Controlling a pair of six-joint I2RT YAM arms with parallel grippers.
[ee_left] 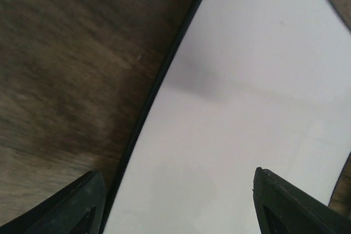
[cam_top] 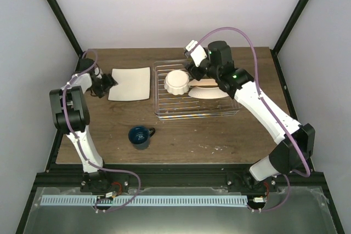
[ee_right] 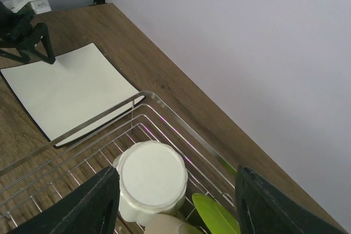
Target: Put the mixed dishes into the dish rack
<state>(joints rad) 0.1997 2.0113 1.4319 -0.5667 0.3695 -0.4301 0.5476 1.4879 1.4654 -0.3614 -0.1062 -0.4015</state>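
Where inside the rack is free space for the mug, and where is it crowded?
Free: the rack's near strip, in front of the bowl and the plates. Crowded: its far half, with bowl, plates and the right tool above them.

A brown wood-grain table fills the middle of the top view. White walls enclose it from nine round to three o'clock, with black posts slanting at eleven and one o'clock. A few pale specks sit at five o'clock. At six o'clock a white toothed strip crosses a grey metal ledge.
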